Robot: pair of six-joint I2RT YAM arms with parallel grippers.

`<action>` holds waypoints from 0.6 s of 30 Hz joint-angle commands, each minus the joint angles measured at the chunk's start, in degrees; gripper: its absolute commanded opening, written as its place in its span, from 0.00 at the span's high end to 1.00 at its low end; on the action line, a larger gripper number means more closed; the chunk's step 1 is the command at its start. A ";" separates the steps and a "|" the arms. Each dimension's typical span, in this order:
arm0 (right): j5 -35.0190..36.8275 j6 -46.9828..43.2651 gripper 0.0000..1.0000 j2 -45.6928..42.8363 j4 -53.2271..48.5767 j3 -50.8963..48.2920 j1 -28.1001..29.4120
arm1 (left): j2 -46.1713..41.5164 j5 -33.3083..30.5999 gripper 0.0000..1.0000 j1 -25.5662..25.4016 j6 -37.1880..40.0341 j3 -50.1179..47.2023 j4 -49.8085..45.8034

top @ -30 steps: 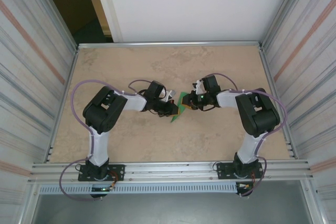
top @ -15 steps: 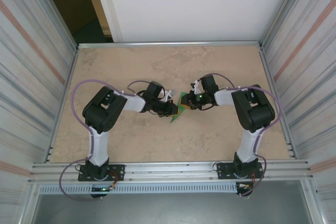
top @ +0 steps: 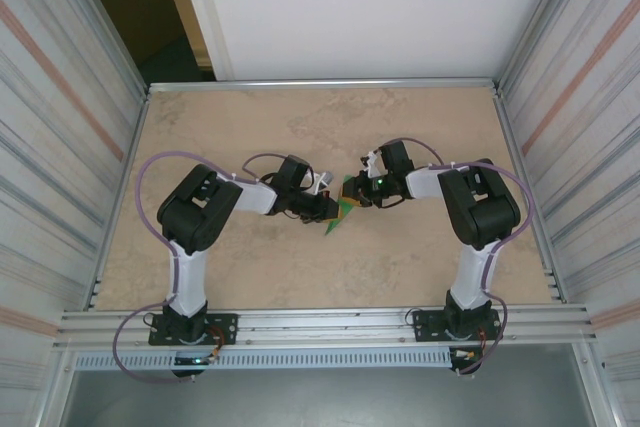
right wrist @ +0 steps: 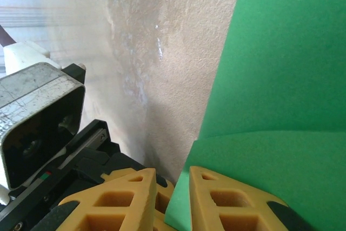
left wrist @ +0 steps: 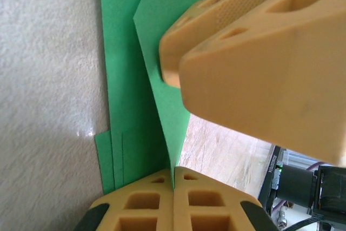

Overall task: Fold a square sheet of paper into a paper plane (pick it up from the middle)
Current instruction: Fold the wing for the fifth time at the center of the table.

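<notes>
From the top external view, the two arms reach in from the near edge and meet at the middle of the tan table (top: 300,127). The left gripper (top: 333,209) and the right gripper (top: 357,194) face each other, and the folded green sheet of paper (top: 340,217) sits between them, a narrow point of it trailing toward the near side.

In the left wrist view, the left gripper (left wrist: 173,174) has its two yellow fingers pressed together, and a thin edge of the green sheet (left wrist: 127,52) is pinched in the seam. The paper shows several layers lying flat against the table (left wrist: 48,79), with one flap curving up off it. That flap runs behind the right gripper's fingers (left wrist: 259,79), which loom at the upper right.

In the right wrist view, the right gripper (right wrist: 173,176) has its jaws a little apart. A corner of the sheet (right wrist: 281,79) dips into the gap, lying against the right-hand finger. Whether it is actually pinched cannot be told. A fold line crosses the paper above the fingers. A black and grey housing (right wrist: 38,117) stands at the left.
</notes>
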 commanded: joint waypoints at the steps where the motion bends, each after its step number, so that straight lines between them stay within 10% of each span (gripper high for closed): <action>1: -1.02 -1.73 0.76 -4.43 -1.84 0.71 0.24 | 3.08 -2.65 0.96 1.34 0.03 -2.81 -2.42; 18: 0.70 -0.68 0.82 -6.90 3.25 -7.59 0.81 | 3.51 -1.46 1.00 2.31 -4.59 -3.08 -0.82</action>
